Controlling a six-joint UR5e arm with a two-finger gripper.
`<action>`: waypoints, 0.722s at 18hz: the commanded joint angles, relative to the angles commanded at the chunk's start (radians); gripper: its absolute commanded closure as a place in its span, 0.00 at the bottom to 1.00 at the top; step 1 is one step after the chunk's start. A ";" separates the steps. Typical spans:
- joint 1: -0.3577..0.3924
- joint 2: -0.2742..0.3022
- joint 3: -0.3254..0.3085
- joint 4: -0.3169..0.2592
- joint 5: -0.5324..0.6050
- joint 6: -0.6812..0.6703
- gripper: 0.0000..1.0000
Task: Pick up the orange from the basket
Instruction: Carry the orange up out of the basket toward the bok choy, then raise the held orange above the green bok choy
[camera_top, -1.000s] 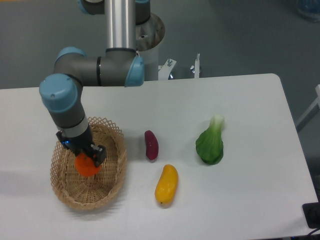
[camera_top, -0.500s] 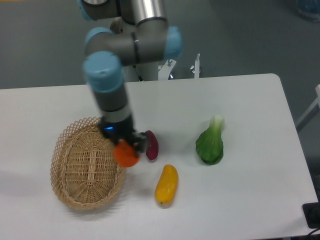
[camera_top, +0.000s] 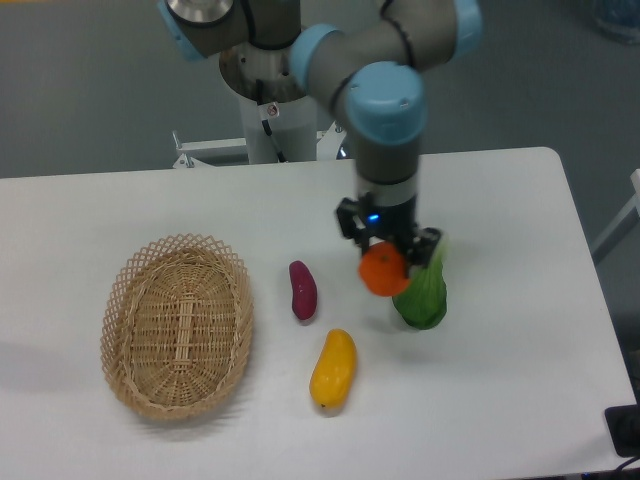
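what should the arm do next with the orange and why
Probably lower it onto bare table just left of the green vegetable. The gripper holds the orange clear of the basket, which is empty, so the pick looks done, but the fruit overlaps the vegetable in this view.

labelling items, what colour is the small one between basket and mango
Dark purple-maroon fruit, clearest in the fixed camera view.

The gripper (camera_top: 388, 258), clamped on the orange (camera_top: 383, 271), is now far right of the basket (camera_top: 178, 325), which sits empty. Earlier it gripped the orange inside the basket, then over its right rim.
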 joint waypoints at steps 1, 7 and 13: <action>0.018 -0.002 0.002 0.002 -0.006 0.023 0.46; 0.057 -0.014 0.008 0.002 -0.045 0.082 0.47; 0.057 -0.014 0.018 0.005 -0.049 0.068 0.46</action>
